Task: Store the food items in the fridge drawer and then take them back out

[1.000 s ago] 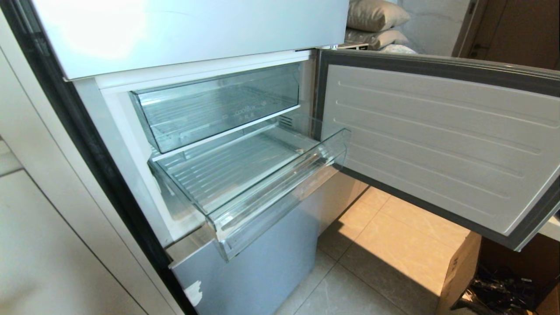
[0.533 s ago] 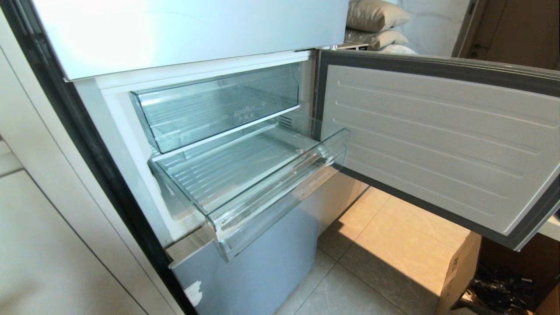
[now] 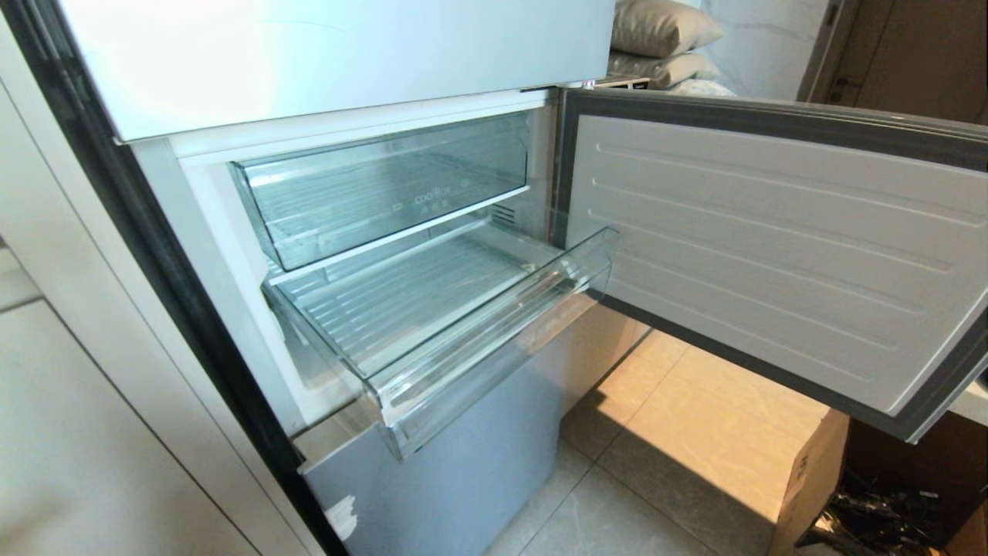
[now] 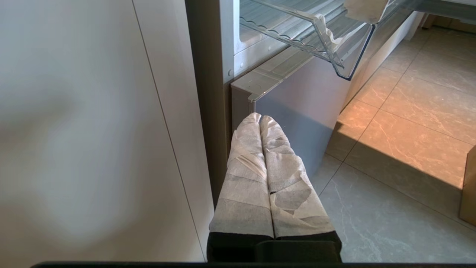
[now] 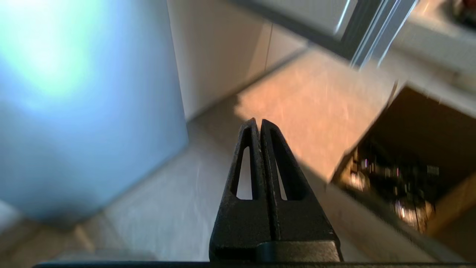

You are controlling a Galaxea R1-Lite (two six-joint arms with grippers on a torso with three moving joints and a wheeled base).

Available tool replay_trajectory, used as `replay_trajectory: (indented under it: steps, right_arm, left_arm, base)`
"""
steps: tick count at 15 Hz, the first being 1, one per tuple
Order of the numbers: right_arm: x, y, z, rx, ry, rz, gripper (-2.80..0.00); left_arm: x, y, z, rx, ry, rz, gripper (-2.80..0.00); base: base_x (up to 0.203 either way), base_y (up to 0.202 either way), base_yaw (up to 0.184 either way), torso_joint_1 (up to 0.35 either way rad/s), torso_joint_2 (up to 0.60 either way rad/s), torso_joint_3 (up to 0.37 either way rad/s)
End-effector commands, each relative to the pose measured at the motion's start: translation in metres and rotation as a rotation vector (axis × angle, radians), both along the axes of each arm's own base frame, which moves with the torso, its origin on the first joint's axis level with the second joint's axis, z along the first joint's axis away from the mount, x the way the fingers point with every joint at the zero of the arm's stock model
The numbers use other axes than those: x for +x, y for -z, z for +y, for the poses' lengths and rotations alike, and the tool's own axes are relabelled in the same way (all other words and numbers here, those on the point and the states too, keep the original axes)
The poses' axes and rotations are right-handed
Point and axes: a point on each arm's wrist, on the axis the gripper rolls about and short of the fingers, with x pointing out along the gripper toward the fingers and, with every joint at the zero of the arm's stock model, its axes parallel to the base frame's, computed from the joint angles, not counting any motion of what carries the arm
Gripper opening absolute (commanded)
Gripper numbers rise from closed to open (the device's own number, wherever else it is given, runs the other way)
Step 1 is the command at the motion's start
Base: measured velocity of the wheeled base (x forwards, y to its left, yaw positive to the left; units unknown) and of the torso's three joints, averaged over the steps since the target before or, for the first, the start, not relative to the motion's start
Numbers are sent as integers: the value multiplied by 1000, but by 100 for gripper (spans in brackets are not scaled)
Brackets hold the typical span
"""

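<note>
The fridge drawer (image 3: 432,309) stands pulled out below the upper bin (image 3: 386,185), holding nothing visible. Left gripper (image 4: 260,118) and right gripper (image 5: 259,121) are both clenched on nothing, low over the floor (image 3: 679,432).

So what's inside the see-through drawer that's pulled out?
Nothing: the fridge drawer shows only its bare ribbed floor. Its back part is covered by the upper bin, so that stays hidden.

Head view: we look down, close, onto the fridge drawer (image 3: 432,309). Left wrist: low, beneath that drawer (image 4: 319,33). Right wrist: down at floor (image 5: 174,208); cardboard box (image 5: 420,156) shared with head view.
</note>
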Motion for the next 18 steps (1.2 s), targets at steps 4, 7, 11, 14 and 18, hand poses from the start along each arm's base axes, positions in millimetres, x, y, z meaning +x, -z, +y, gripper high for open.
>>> replay_trajectory:
  steps: [4,7,11,14,18]
  right_arm:
    - [-9,3,0,35,-7,-115,-280]
    - [-9,3,0,35,-5,-115,-280]
    - [-9,3,0,37,-5,-115,-280]
    - [-9,3,0,38,-5,-115,-280]
    - [-9,3,0,41,-5,-115,-280]
  left_arm:
    - [0,0,0,-1,-1,-1,-280]
    - [0,0,0,-1,-1,1,-280]
    - [0,0,0,-1,-1,1,-280]
    - [0,0,0,-1,-1,1,-280]
    - [0,0,0,-1,-1,1,-280]
  base:
    - [0,0,0,0,0,0]
    - [0,0,0,0,0,0]
    - [4,-5,109,4,3,2]
    - [2,-8,173,4,3,3]
    - [1,-8,175,1,4,2]
